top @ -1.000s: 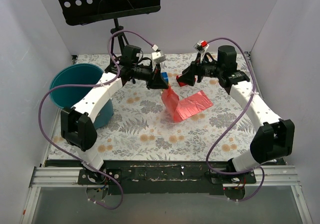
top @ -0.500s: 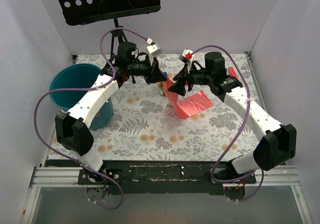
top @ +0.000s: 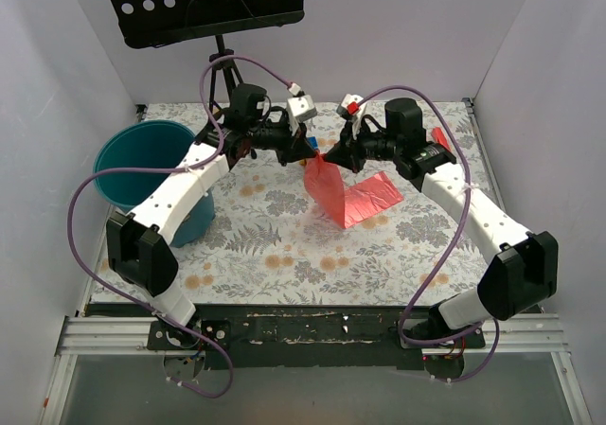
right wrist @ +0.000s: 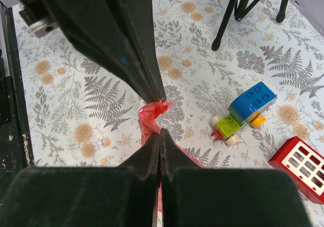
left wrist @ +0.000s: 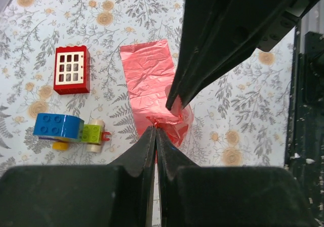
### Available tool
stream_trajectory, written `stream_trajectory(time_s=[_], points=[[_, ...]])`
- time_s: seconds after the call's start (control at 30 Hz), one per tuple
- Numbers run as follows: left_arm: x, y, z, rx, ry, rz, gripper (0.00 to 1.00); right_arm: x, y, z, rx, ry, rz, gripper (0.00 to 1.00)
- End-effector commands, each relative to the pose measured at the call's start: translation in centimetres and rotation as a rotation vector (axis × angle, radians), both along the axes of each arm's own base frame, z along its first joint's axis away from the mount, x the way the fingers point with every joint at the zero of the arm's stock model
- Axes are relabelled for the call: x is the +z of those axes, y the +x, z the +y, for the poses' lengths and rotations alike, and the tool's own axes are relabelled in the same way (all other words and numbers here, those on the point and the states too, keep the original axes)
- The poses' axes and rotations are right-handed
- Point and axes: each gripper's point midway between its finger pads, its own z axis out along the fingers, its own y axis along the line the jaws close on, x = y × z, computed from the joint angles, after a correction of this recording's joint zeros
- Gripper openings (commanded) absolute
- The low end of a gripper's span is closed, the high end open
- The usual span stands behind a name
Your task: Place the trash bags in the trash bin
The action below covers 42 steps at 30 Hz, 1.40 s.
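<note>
The thin pink-red trash bag (top: 347, 196) is held up by one end above the middle of the flower-patterned table (top: 275, 247), while its lower part is spread flat on the cloth toward the right. The raised, bunched end is pinched by both tools, which meet tip to tip over it. The left gripper (left wrist: 155, 131) is seen with its jaws pressed together, red film caught at their tip, and the right gripper (right wrist: 160, 134) is likewise closed tight on a crumpled tuft of the same bag. From above, the two pairs of jaws are found just beside each other, the left one coming in from the left and the right one from the right. The teal trash bin (top: 118, 160) is set at the far left edge of the table, beside the left arm and well apart from the bag. A small red box (left wrist: 72, 70) with white squares and a toy car (left wrist: 70, 131) of blue and green bricks are laid on the cloth near the bag. A black music stand (top: 210, 4) is placed at the back.
</note>
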Motion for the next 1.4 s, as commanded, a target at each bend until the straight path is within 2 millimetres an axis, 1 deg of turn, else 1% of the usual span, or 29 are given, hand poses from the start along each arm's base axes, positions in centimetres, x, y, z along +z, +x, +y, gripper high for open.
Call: stream_trajectory(time_s=[0.0,0.07,0.2,0.27,0.33,0.37,0.4,0.43,0.53,0.57,0.6,0.63,0.67,0.7,0.73,0.8,0.83,0.9,0.93,1.0,1.07,1.1,1.13,1.23,1.27,1.3,1.37], points=[[1.2,-0.7,0.2,-0.035,0.082,-0.221,0.00,2.1,0.9,0.0,-0.003,0.013,-0.062,0.01],[1.5,-0.8,0.0,-0.045,0.092,-0.286,0.00,2.0,0.8,0.1,0.018,0.008,-0.068,0.01],[2.5,-1.0,-1.0,-0.063,0.071,-0.367,0.00,2.1,0.4,1.4,0.070,0.040,-0.022,0.01],[3.3,-1.1,-1.6,-0.072,0.054,-0.416,0.00,2.1,0.6,2.1,0.079,0.047,-0.013,0.01],[4.0,-1.3,-2.0,-0.077,0.034,-0.479,0.00,2.0,1.1,2.6,0.064,0.056,0.013,0.01],[4.1,-1.5,-2.1,-0.073,0.036,-0.507,0.00,2.0,1.4,2.8,0.061,0.059,0.016,0.01],[3.9,-1.2,-2.1,-0.071,0.065,-0.583,0.00,2.2,1.4,3.0,0.068,0.062,0.015,0.01],[3.3,-0.9,-2.2,-0.063,0.100,-0.635,0.00,2.4,1.3,3.2,0.080,0.065,0.019,0.01],[2.1,0.8,-1.4,0.009,0.191,-0.789,0.00,3.1,0.0,3.4,0.113,0.068,0.031,0.01],[2.4,1.3,-1.4,0.026,0.201,-0.868,0.00,3.1,-0.4,3.2,0.108,0.073,0.049,0.01],[2.4,1.4,-1.1,0.034,0.215,-0.921,0.00,3.0,-0.6,3.1,0.096,0.078,0.069,0.01],[1.8,1.3,-1.0,0.023,0.234,-0.962,0.00,2.8,-0.6,2.9,0.069,0.080,0.087,0.01],[1.7,1.0,-0.9,0.012,0.245,-0.992,0.00,2.6,-0.7,2.7,0.052,0.086,0.103,0.01],[2.3,0.8,-1.1,0.009,0.234,-1.032,0.00,2.5,-0.8,2.7,0.048,0.086,0.113,0.01],[2.3,0.3,-1.0,-0.005,0.237,-1.054,0.00,2.3,-0.8,2.7,0.045,0.084,0.118,0.01],[2.6,-0.9,-1.3,-0.046,0.222,-1.087,0.00,1.8,0.0,2.5,0.008,0.074,0.128,0.01],[3.2,-1.9,-1.7,-0.078,0.185,-1.098,0.00,1.5,0.7,2.3,-0.039,0.064,0.133,0.01],[4.5,-3.2,-2.0,-0.094,0.131,-1.124,0.00,0.8,2.3,2.0,-0.116,0.040,0.136,0.01],[4.9,-3.6,-2.3,-0.101,0.116,-1.137,0.00,0.6,2.9,1.9,-0.144,0.029,0.132,0.01],[5.2,-3.4,-2.5,-0.097,0.113,-1.148,0.00,0.3,4.0,1.7,-0.187,0.010,0.136,0.01],[4.9,-2.3,-2.6,-0.071,0.145,-1.147,0.00,0.6,3.6,1.7,-0.172,-0.003,0.145,0.01],[4.4,-1.7,-2.7,-0.061,0.165,-1.137,0.00,1.1,3.1,1.8,-0.149,0.004,0.154,0.01],[3.8,-1.1,-2.8,-0.057,0.183,-1.126,0.00,2.0,2.3,1.9,-0.121,0.018,0.159,0.01],[2.5,-0.8,-3.4,-0.075,0.186,-1.097,0.00,4.4,0.8,2.2,-0.079,0.063,0.165,0.01],[2.1,-0.9,-3.5,-0.082,0.189,-1.091,0.00,5.0,0.8,2.1,-0.078,0.070,0.152,0.01],[1.2,-0.8,-3.6,-0.093,0.206,-1.078,0.00,5.6,0.6,2.1,-0.068,0.076,0.138,0.01],[-0.6,-0.6,-3.2,-0.107,0.267,-1.049,0.00,5.9,0.3,2.0,-0.060,0.070,0.136,0.01]])
